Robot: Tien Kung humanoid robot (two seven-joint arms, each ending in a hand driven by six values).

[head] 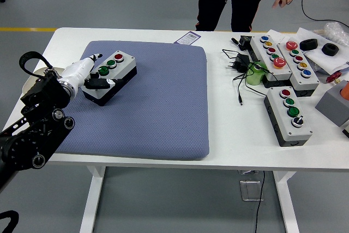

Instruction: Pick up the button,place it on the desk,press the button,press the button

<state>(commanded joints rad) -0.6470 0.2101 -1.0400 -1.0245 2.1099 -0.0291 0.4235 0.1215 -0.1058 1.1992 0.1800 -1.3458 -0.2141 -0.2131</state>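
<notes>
Gripping: left hand (90, 77) clamped on grey three-button control box (110, 76), angled on blue-grey mat (163, 107), far left.
Box lies flat on the mat.
Right hand: unseen.
Person: standing far side, hands free.

A button box (110, 76) lies on the far left part of a mat (158, 107) covering the table's (234, 145) left half. More button boxes (287, 115) and a power adapter (240, 63) lie to the right, off the mat.

Grey button box (110, 77) — three buttons, angled — on blue mat's left.
</notes>
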